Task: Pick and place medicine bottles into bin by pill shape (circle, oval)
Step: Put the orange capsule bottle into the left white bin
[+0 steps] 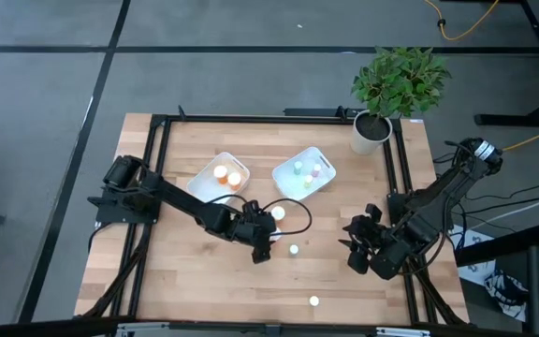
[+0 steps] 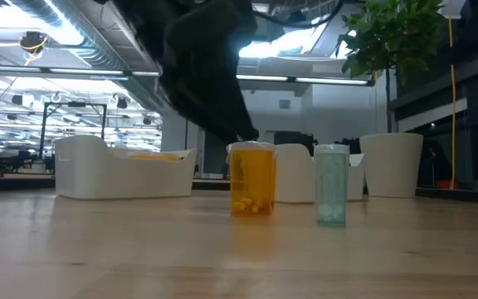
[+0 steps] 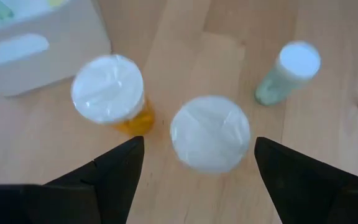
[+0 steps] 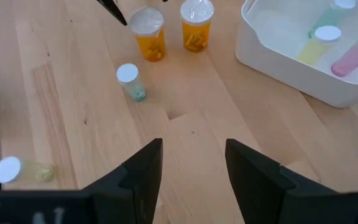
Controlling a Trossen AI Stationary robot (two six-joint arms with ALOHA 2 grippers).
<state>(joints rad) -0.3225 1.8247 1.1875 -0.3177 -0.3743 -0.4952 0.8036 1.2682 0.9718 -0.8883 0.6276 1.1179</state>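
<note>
The left arm reaches low across the surface (image 1: 204, 281), its released claw (image 3: 194, 155) straddling an orange bottle (image 3: 209, 132), while the right claw (image 4: 191, 165), also released, waits well apart from it.

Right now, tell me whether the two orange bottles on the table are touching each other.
Apart. The right wrist view shows bare wood between the orange bottle nearer the left gripper and the other orange bottle; the left wrist view shows the same gap.

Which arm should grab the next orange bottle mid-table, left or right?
Left. Its open pincer hangs right over the orange bottle, fingers either side. The right pincer waits off at the table's right edge, open and empty.
</note>
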